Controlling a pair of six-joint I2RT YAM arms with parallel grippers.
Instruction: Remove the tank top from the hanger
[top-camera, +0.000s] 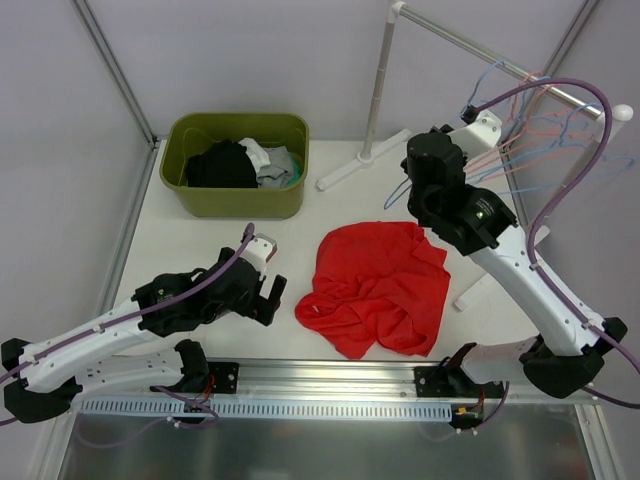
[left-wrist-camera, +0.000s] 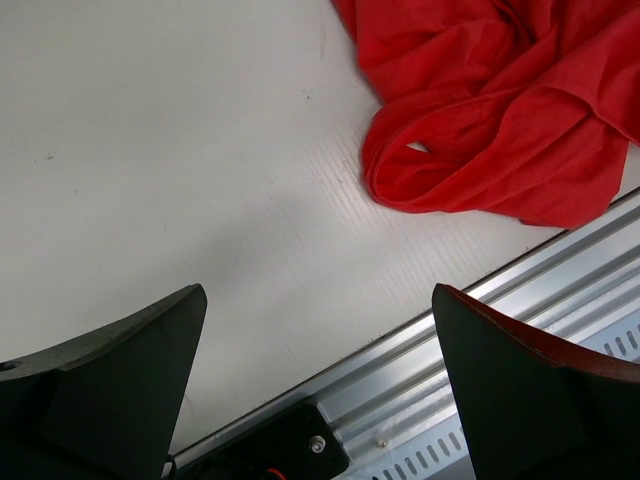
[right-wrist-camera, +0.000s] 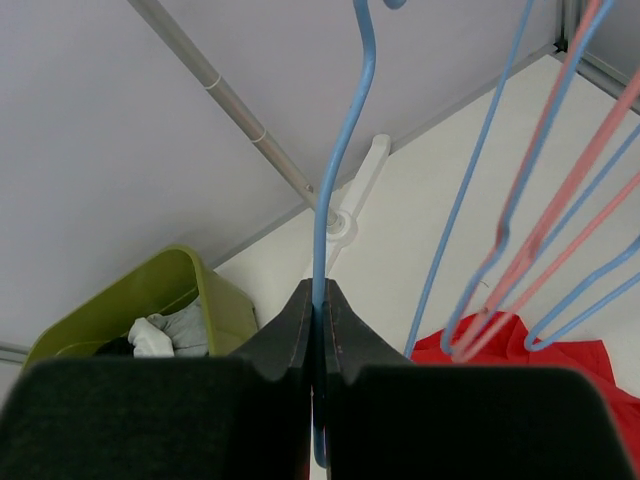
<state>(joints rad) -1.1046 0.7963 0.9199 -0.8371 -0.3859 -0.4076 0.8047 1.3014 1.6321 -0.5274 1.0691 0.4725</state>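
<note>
One crumpled red fabric tank top (top-camera: 375, 290) lying centre, right gripper (right-wrist-camera: 318, 300) clamped on thin blue wire hanger (right-wrist-camera: 319, 250), left gripper (left-wrist-camera: 318, 300) spread wide, empty.

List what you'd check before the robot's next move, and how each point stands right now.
1. Tank top off the hanger: ok. It lies crumpled on the table.
2. Right gripper grip: ok. It is shut on the blue hanger.
3. Left gripper free: ok. It is open, holds nothing, and is above bare table beside the tank top.
4. Held hanger apart from the other hangers: cannot tell. They hang close by.
5. Held hanger's hook on the rack: cannot tell. The hook's top is out of view.
</note>
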